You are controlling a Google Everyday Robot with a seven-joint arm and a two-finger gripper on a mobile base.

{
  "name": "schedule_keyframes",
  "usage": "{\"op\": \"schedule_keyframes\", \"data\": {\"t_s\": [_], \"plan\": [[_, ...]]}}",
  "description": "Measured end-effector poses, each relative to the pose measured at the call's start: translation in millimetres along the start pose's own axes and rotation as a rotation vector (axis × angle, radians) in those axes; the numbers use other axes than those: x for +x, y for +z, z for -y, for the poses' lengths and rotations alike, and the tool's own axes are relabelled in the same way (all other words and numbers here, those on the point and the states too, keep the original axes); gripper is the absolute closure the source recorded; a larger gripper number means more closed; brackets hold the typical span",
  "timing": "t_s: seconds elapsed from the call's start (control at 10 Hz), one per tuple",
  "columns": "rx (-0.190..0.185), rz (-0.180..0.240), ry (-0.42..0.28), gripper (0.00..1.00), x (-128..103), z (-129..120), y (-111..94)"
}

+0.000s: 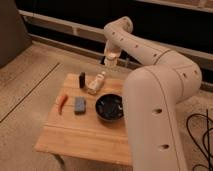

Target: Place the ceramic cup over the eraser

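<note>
My gripper hangs above the far edge of the wooden table, shut on the small white ceramic cup, which it holds in the air. The eraser, a small black oblong block, stands upright on the table's far left part, to the left of the cup and lower. The cup is apart from the eraser.
A beige bottle-like thing lies just right of the eraser. A black bowl sits mid-table. A flat blue-grey pad and an orange carrot-shaped thing lie at the left. My arm covers the table's right side.
</note>
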Motion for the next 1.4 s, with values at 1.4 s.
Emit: {"op": "schedule_keyframes", "data": {"t_s": [1.4], "plan": [[-0.2, 0.025, -0.189, 1.0, 28, -166, -80]]}}
